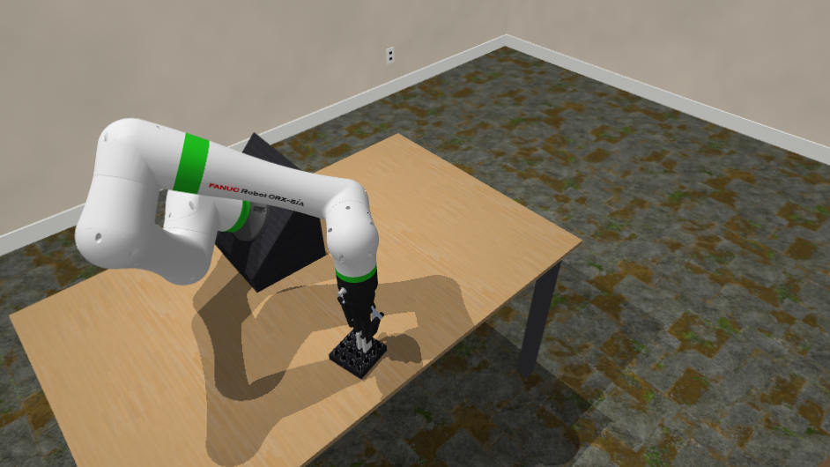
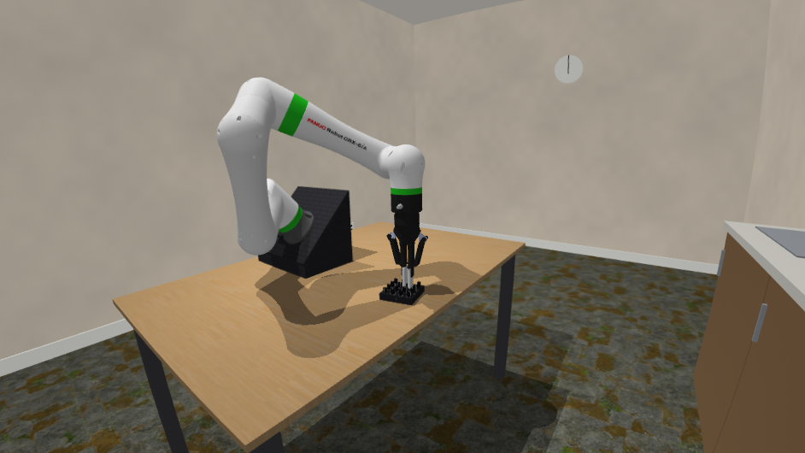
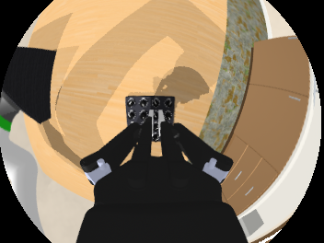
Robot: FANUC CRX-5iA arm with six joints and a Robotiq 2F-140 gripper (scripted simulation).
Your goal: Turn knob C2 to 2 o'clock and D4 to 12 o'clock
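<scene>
The small black knob box [image 1: 350,357] [image 2: 397,296] [image 3: 135,106] stands on its feet on the wooden table [image 1: 463,232] [image 2: 225,349], near the front edge. My gripper [image 1: 364,342] [image 2: 406,281] [image 3: 156,116] points straight down onto the box. Its pale fingertips are closed around one knob on the side of the box nearest the wrist camera. The knobs are too small here to read which one it is, or where any white line points.
The arm's black wedge-shaped base [image 1: 284,243] [image 2: 323,225] stands at the back of the table. The table edge lies close beside the box. A brown cabinet [image 2: 754,320] stands at the far right of the room.
</scene>
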